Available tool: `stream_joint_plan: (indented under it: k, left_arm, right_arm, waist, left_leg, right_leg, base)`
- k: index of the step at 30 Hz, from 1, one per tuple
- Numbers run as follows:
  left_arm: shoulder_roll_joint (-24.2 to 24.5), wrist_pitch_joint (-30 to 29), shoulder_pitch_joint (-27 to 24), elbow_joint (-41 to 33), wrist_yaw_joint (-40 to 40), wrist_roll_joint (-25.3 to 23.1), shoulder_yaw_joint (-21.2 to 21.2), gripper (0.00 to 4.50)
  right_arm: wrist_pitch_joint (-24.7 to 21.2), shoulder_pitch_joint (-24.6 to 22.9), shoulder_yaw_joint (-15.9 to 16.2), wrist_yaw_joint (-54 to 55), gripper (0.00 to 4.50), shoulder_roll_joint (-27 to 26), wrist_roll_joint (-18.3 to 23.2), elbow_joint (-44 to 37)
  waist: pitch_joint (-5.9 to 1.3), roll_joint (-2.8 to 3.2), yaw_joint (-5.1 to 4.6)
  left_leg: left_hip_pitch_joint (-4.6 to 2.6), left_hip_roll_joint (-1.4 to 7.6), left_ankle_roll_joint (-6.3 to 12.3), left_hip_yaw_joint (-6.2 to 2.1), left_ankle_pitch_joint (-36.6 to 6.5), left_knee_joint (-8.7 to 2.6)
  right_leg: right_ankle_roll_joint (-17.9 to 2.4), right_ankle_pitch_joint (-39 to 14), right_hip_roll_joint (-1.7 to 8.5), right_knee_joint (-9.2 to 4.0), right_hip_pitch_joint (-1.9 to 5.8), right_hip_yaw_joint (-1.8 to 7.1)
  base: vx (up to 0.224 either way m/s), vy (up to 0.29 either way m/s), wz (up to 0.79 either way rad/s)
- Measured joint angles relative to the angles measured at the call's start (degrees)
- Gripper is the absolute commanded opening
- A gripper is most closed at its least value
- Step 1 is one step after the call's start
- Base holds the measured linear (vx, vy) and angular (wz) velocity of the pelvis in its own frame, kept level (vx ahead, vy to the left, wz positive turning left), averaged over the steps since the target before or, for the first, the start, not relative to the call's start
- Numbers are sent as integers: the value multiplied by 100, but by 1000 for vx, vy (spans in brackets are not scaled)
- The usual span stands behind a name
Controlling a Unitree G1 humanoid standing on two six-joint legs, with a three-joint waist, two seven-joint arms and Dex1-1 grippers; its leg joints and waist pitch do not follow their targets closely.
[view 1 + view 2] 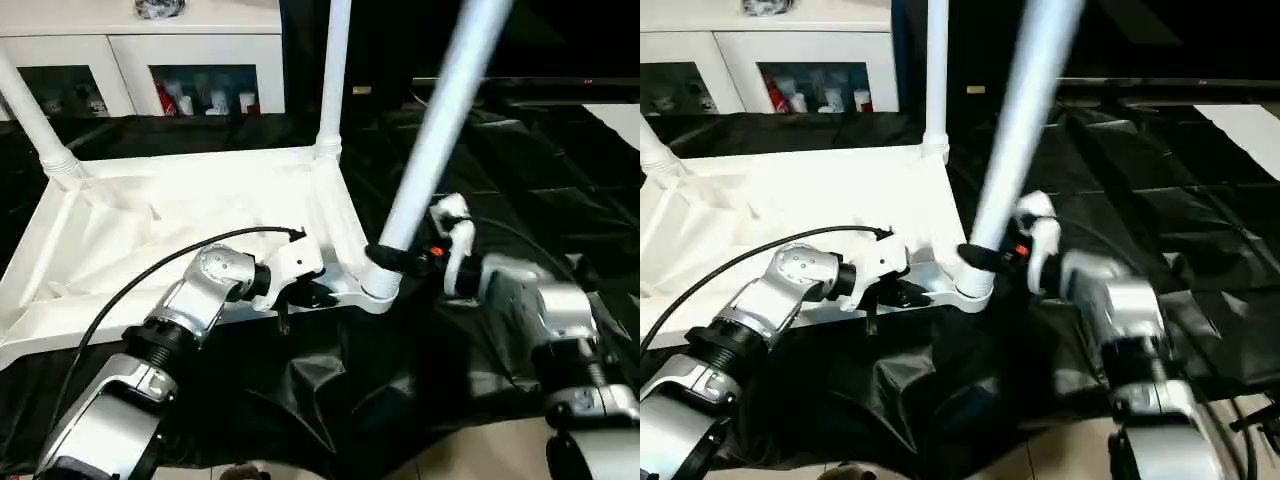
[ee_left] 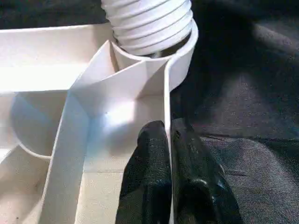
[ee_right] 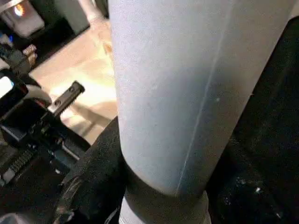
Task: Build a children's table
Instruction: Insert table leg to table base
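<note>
While the tabletop (image 1: pixel 190 225) lies upside down on a black cloth (image 1: pixel 480 200), its ribbed underside facing up, three of its rounded corner sockets each hold a white leg; the near corner socket (image 1: pixel 380 285), just beyond the tips of the left gripper (image 1: pixel 300 297), holds the near leg (image 1: pixel 440 120), which leans up and away from it; its ribbed end (image 2: pixel 147 21) sits inside the socket's ring, seen close in the left wrist view; a second leg (image 1: pixel 335 70) stands upright in the far corner socket, well beyond both grippers; a third leg (image 1: pixel 30 110) rises from the far left corner, tilted outward.

The left gripper has its two black fingers (image 2: pixel 149 177) pressed together on the thin side wall (image 2: pixel 167 102) of the tabletop, one finger inside the wall and one outside, just short of the near socket; a black cable (image 1: pixel 130 285) loops from its wrist over the tabletop.

The right gripper (image 1: pixel 400 258) is on the other side of that socket, clamped around the base of the near leg just above the socket; its fingers stand about half spread, with the leg between them; in the right wrist view the leg's pale shaft (image 3: pixel 187 93) rises straight out of the black fingers (image 3: pixel 93 186).

Beyond the tabletop, well away from both grippers, stands a white glass-door cabinet (image 1: pixel 150 60) with small items behind its panes.
</note>
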State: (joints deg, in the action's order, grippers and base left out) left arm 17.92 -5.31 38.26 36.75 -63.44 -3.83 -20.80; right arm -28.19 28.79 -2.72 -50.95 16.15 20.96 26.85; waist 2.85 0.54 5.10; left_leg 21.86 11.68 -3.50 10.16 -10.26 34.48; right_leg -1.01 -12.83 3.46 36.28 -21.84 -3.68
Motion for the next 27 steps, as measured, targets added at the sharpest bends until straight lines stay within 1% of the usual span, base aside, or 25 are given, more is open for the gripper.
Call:
stream_joint_plan:
  k: [2,4,8,11,17,22,27]
  left_arm:
    - [-13,1,13,33,15,-4,2,0]
    - [-25,9,31,70,21,-8,2,0]
    - [-65,41,74,182,41,-10,3,0]
    - [-88,57,100,254,54,-11,6,0]
    - [-111,62,126,296,79,-30,6,0]
    - [-109,75,125,305,73,-32,6,0]
    - [-85,109,126,336,74,-42,7,0]
  right_arm:
    - [110,-73,-65,69,188,-42,37,-32]
    - [262,-258,-143,182,188,-161,94,-160]
    - [772,-646,-117,361,188,-295,65,-473]
    - [1098,-870,-98,531,188,-414,-67,-661]
    - [1344,-1012,13,697,188,-449,-207,-833]
    - [1507,-1050,272,791,188,-360,-502,-1028]
    - [1536,-843,701,678,188,-94,-951,-1083]
  waist:
    - [-2,5,-2]
    - [-6,17,0]
    - [-18,38,-2]
    - [-27,52,-8]
    - [-28,56,-9]
    - [-30,61,-13]
    - [-34,61,-48]
  left_leg:
    - [-2,0,-2,-1,1,0]
    - [-2,-1,-3,-1,1,0]
    - [-3,-1,-4,-1,1,-1]
    - [-3,-1,-4,-1,1,-1]
    - [-2,-2,-4,-1,1,-2]
    - [-2,-2,-4,-1,1,-3]
    - [-9,-2,-4,-2,1,-5]
  right_leg:
    - [1,5,1,-1,2,0]
    - [2,6,1,-3,4,0]
    - [3,7,1,-4,5,0]
    - [5,8,1,-4,6,0]
    - [7,14,1,-7,6,1]
    - [8,15,1,-10,7,1]
    - [9,17,1,-11,11,2]
  base:
    - [0,0,0]
    - [0,0,0]
    - [0,0,0]
    - [0,0,0]
    - [0,0,0]
    - [0,0,0]
    - [0,0,0]
